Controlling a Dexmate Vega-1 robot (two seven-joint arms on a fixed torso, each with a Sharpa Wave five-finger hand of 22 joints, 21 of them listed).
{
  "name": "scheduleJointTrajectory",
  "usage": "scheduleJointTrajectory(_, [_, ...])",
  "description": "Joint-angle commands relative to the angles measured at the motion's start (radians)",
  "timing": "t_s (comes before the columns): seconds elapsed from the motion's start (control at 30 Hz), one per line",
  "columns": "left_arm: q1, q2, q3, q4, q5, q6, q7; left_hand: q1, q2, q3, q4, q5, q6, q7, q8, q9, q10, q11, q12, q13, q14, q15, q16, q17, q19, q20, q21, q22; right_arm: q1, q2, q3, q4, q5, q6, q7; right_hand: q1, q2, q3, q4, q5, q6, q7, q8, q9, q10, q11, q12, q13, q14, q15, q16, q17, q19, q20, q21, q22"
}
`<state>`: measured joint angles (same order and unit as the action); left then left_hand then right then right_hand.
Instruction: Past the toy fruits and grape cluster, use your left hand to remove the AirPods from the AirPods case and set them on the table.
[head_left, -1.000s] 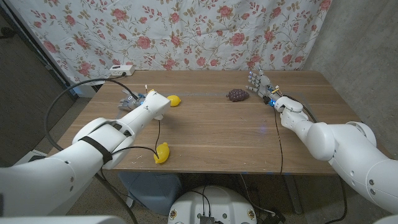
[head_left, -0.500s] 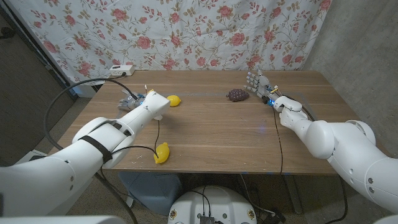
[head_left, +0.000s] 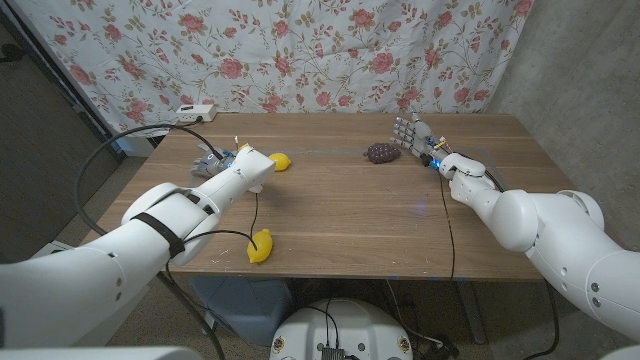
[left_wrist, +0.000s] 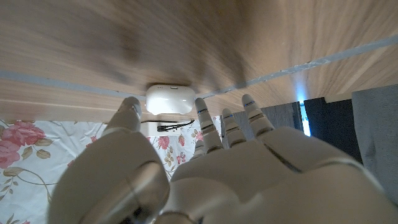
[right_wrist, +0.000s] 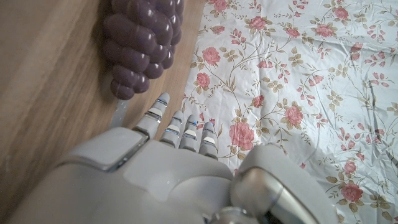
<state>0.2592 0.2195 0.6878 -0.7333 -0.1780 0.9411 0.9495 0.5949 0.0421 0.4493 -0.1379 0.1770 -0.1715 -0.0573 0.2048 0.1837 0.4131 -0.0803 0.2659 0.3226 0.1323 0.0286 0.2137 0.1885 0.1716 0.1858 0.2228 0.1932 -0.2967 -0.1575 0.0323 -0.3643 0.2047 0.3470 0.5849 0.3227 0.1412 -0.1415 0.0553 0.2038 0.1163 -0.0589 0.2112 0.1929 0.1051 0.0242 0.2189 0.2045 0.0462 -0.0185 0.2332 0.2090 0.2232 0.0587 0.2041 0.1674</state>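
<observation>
- AirPods case (left_wrist: 170, 100), white and lid down, sits on the worktop (head_left: 340, 215) just beyond the left hand (left_wrist: 205, 168), left of centre in the left wrist frame.
- Left hand's fingers (left_wrist: 205, 127) are spread, empty, bracketing the case's long side.
- Right hand (head_left: 416, 137), fingers apart, stands far off at the grape cluster (head_left: 380, 152).

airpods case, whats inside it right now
Cannot be seen. In the left wrist view the white AirPods case sits closed on the table, its lid covering whatever is inside. The left hand reaches toward it with fingers spread, holding nothing.
</observation>
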Motion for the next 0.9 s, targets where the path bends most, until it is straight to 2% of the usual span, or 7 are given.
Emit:
scheduleJointTrajectory(0.03, [-0.007,-0.010,0.004,0.019,-0.016,0.000,0.012,0.003,0.007,0.000,-0.002,0.002,-0.025,-0.001,-0.001,0.003,0.005,0.000,-0.001,0.005,0.007,-0.004,0.001,0.001,0.007,-0.002,0.006,0.003,0.014,0.000,0.017,0.006,-0.024,-0.020,0.009,0.015,0.001,0.006,0.000,-0.001,0.014,-0.001,0.008,0.006,0.014,0.002,0.006,0.003,0.015,-0.002,0.007,0.002,0.011,-0.002,0.004,0.001])
scheduleJointTrajectory(0.3, [0.004,-0.005,-0.003,-0.007,-0.021,0.016,0.031,0.002,0.008,-0.003,-0.001,0.002,-0.025,0.001,-0.001,0.003,0.005,0.001,-0.002,0.005,0.008,-0.003,0.001,0.001,0.007,-0.001,0.006,0.003,0.018,-0.001,0.027,0.006,-0.035,-0.022,0.012,0.019,0.002,0.011,-0.002,-0.002,0.027,-0.001,0.011,0.006,0.027,0.000,0.009,0.003,0.028,-0.009,0.009,0.001,0.020,-0.003,0.003,0.001])
scheduleJointTrajectory(0.4, [0.022,0.008,-0.014,-0.052,-0.025,0.036,0.040,0.001,0.008,-0.004,-0.001,0.002,-0.024,0.001,-0.001,0.003,0.006,0.001,-0.002,0.006,0.008,-0.003,0.001,0.001,0.008,-0.002,0.006,0.003,0.017,0.001,0.032,0.006,-0.036,-0.016,0.020,0.024,0.005,0.016,-0.005,-0.003,0.036,-0.002,0.013,0.006,0.040,-0.002,0.012,0.003,0.039,-0.013,0.011,0.000,0.038,-0.006,0.006,0.001])
scheduleJointTrajectory(0.53, [0.033,0.017,-0.022,-0.076,-0.026,0.046,0.040,0.000,0.010,-0.006,0.000,0.002,-0.024,0.001,-0.002,0.003,0.007,0.001,-0.002,0.006,0.009,-0.003,0.001,0.001,0.007,-0.002,0.006,0.003,0.016,0.003,0.036,0.005,-0.035,-0.004,0.030,0.029,0.006,0.019,-0.007,-0.003,0.041,-0.003,0.013,0.006,0.045,-0.004,0.013,0.003,0.045,-0.017,0.012,-0.001,0.040,-0.007,0.006,0.001])
scheduleJointTrajectory(0.73, [0.032,0.018,-0.021,-0.076,-0.018,0.043,0.042,-0.001,0.010,-0.007,0.001,0.002,-0.023,0.000,-0.002,0.003,0.007,0.000,-0.002,0.006,0.008,-0.002,0.001,0.001,0.008,-0.002,0.006,0.003,0.016,0.003,0.037,0.004,-0.034,0.005,0.042,0.033,0.007,0.023,-0.009,-0.004,0.046,-0.002,0.014,0.006,0.051,-0.006,0.014,0.003,0.050,-0.021,0.012,-0.002,0.041,-0.005,0.003,0.001])
scheduleJointTrajectory(0.9, [0.034,0.017,-0.027,-0.078,-0.020,0.044,0.041,-0.003,0.010,-0.010,0.002,0.002,-0.022,0.000,-0.002,0.003,0.007,0.000,-0.003,0.007,0.008,-0.002,0.000,0.001,0.008,-0.003,0.006,0.003,0.016,0.001,0.033,0.003,-0.035,0.007,0.047,0.034,0.006,0.025,-0.010,-0.005,0.050,-0.004,0.014,0.005,0.053,-0.007,0.014,0.003,0.050,-0.024,0.011,-0.002,0.039,0.006,0.000,0.001])
